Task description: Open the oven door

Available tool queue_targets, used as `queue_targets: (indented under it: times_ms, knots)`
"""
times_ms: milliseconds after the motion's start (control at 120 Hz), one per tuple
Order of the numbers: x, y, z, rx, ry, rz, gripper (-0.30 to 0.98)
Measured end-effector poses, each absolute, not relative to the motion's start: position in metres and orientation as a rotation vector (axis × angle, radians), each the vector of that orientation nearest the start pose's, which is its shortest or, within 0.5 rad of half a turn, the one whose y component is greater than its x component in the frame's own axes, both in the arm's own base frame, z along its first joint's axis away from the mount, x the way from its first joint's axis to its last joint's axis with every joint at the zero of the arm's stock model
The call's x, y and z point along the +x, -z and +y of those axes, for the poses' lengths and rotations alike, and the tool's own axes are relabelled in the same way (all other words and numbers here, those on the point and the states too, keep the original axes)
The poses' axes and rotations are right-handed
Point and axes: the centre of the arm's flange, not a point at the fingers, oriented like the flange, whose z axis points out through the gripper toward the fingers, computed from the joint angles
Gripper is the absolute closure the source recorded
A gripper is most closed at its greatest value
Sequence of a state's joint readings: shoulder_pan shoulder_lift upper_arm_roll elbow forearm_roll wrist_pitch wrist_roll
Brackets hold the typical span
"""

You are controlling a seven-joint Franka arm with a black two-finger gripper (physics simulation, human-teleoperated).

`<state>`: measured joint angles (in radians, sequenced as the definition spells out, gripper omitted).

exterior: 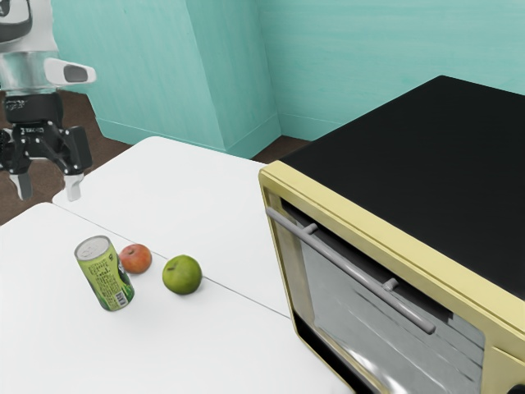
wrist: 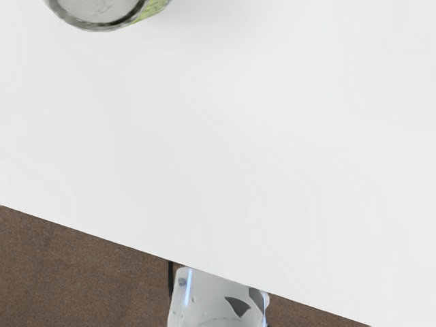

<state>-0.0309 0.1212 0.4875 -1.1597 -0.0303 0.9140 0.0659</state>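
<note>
Nearest, at the lower right of the exterior frame, stands the oven [exterior: 426, 172]. Its door [exterior: 365, 324] reads as shut, the handle [exterior: 353, 268] slanting across the upper part of the front. Risk noted: a poorly aligned approach could knock the bar or close beside it; a pull off the door's swing could make the grip slip or shift the oven.

Farther back, left of the oven in the frame, are the can [exterior: 105, 275], the green apple [exterior: 182, 274] and the red apple [exterior: 135, 258], on the white table [exterior: 189, 353]. Risk noted: a low, direct path to the handle could tip the can or roll the fruit. A raised path appears advisable.

Beyond them, at the upper left, hangs the gripper [exterior: 48, 194], well apart from the handle. Finding: its fingers are spread with a wide gap between them; nothing is held, and no contact is seen. Reaching the handle is the step due.
</note>
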Motion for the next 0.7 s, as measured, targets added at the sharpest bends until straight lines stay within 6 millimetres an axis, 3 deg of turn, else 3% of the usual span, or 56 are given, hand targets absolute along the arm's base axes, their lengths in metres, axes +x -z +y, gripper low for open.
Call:
queue_targets:
  times_ms: [150, 208, 242, 283, 333, 425, 525, 550, 608, 700]
  knots:
    - [0.483, -0.707, 0.225, -3.147, -0.217, -0.596, 0.02]
    - [0.463, -0.759, 0.213, -3.169, 0.029, -0.504, 0.02]
    - [0.441, -0.795, 0.2, -3.184, 0.188, -0.375, 0.02]
    - [0.424, -0.822, 0.187, -3.187, 0.316, -0.202, 0.02]
    - [0.424, -0.84, 0.148, -3.178, 0.398, 0.068, 0.02]
    - [0.44, -0.851, 0.019, -3.072, 0.438, 0.706, 0.02]
    - [0.425, -0.858, -0.064, -2.873, 0.452, 1.156, 0.02]
    - [0.416, -0.856, -0.076, -2.826, 0.448, 1.247, 0.02]
    - [0.387, -0.837, -0.085, -2.735, 0.42, 1.415, 0.02]
    - [0.371, -0.817, -0.112, -2.538, 0.421, 1.682, 0.02]
